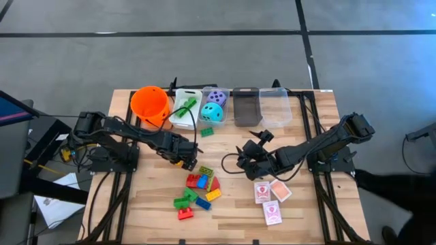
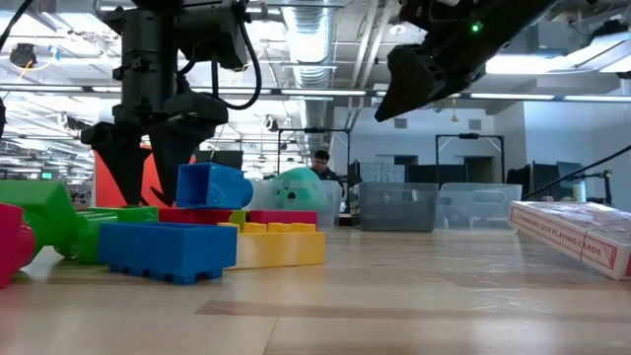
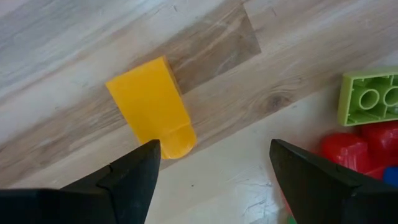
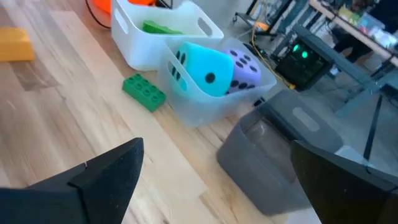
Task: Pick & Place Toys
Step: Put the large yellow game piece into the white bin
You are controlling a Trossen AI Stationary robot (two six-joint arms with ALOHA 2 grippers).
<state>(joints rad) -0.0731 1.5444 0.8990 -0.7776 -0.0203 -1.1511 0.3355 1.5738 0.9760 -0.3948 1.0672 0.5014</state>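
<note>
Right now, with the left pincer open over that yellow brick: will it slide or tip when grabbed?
The yellow brick looks like rigid, smooth plastic, so probably stiff and light. It lies flat on the bare wooden table, so tipping seems unlikely. It could skid on the wood if only one finger of the left pincer touches first. Flat sides should grip well, though glossy plastic may slip.

Even overhead light fills the room; ceiling lamps point(image 2: 582, 61) glare in the low view, where the nearest bricks point(image 2: 168, 251) blur softly.
</note>
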